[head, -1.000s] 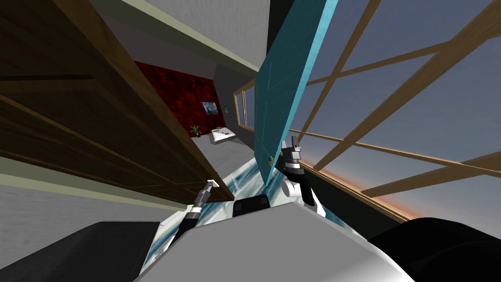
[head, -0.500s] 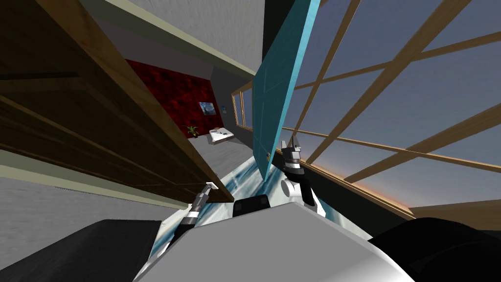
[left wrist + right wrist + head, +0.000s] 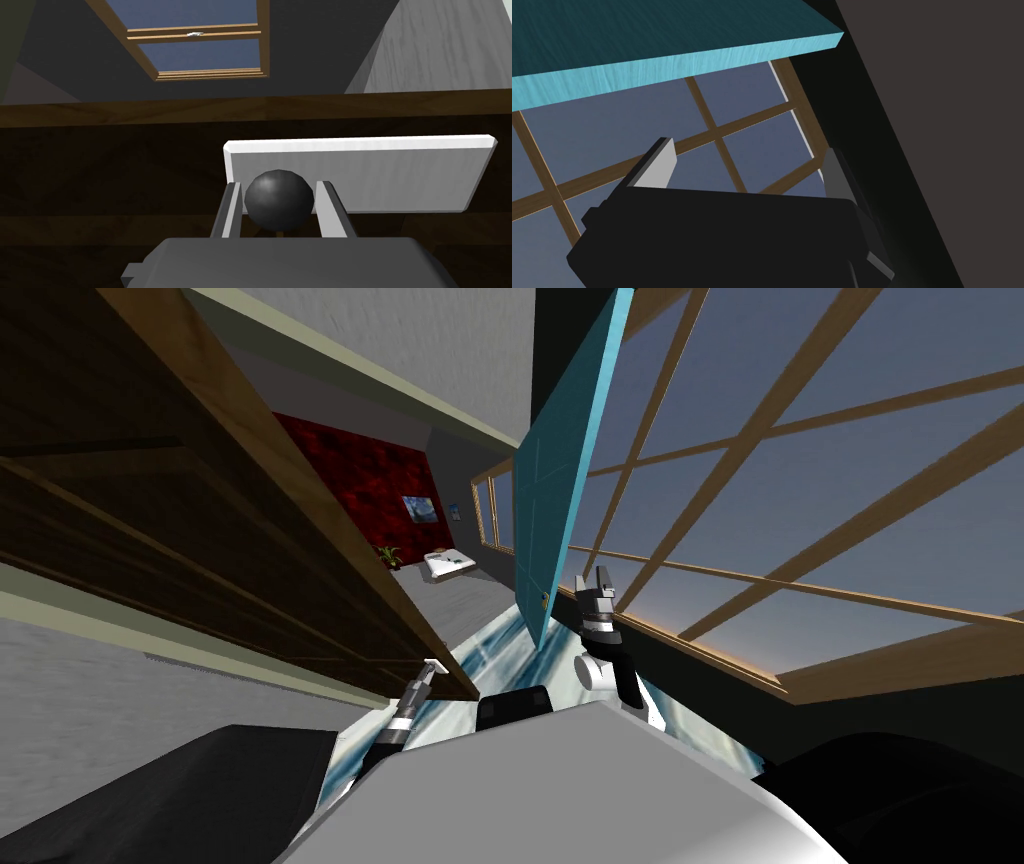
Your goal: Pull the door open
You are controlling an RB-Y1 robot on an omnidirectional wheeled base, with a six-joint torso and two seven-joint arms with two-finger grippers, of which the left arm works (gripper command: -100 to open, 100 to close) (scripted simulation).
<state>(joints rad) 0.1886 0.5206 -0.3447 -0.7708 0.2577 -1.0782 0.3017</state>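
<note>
Between the 2 fingers of the left gripper (image 3: 277, 184) sits a dark round knob (image 3: 278, 202) — the blades press its sides, so the grip looks made. Straight ahead of the jaws, behind the knob, a white plate (image 3: 390, 175) lies against the dark brown door (image 3: 125, 165), with a window and grey walls in view above the door's edge. The knob's short stem seems to point out of the door face toward the gripper body, so the coming pull should probably run backward along the gripper's own line, curving as the door swings on its hinge. The head view puts this gripper at the door's near edge, with the slab stretching away from it. The right gripper (image 3: 749, 147) hangs with its fingers spread and empty just beside a teal door (image 3: 662, 30) — well apart from the knob, so the left arm alone is placed to pull.
</note>
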